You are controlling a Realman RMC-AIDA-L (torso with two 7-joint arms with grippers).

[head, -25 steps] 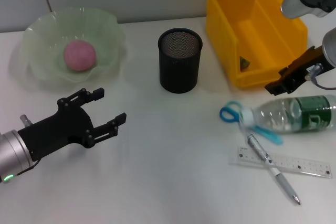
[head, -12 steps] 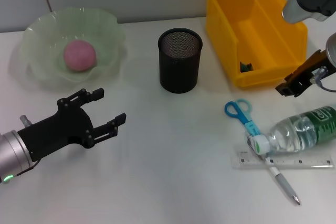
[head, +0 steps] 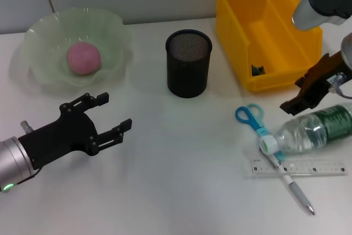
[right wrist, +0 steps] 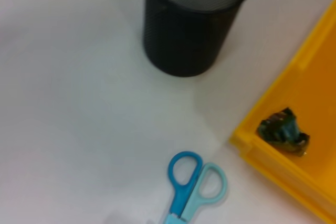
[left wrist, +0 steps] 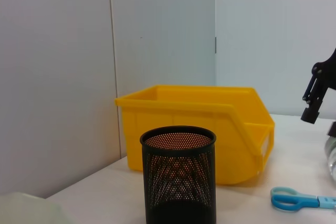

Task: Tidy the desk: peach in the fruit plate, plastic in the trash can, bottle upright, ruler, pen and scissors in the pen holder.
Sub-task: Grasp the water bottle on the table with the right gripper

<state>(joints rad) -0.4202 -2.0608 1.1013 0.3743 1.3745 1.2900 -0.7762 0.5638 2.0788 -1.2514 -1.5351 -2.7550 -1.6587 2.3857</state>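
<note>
**Bottle lies on its side, waiting for a grip on the body**

The peach (head: pixel 83 57) sits in the green fruit plate (head: pixel 118 31) and a crumpled scrap of plastic (head: pixel 257 70) lies in the yellow bin (head: pixel 236 31), so those two steps look done. The water bottle (head: pixel 311 130) lies on its side near the desk's right edge, its white cap (head: pixel 267 146) resting over the blue scissors (head: pixel 250 119) and touching the pen (head: pixel 289 182), which crosses the clear ruler (head: pixel 308 168).

The right gripper (head: pixel 300 96) hovers just above the bottle's label end, beside the bin; whether its jaws are spread or closed I cannot tell. The left gripper (head: pixel 110 116) rests low over the bare desk below the fruit plate, fingers spread, well apart from everything.

The bottle is thin clear plastic, probably light and apparently partly filled (any water would slosh and shift the weight as it tips up). It is round and smooth, so it will likely roll or slip under a glancing touch. The labelled mid-body (head: pixel 335 120) seems the best hold: wider and less slick than the neck. Squeezing hard would likely dent the wall.

The scissors, pen and ruler are stiff, flat and thin, so pinching them off the desk will be harder; the black mesh pen holder (head: pixel 188 63) stands empty and upright near the middle.
</note>
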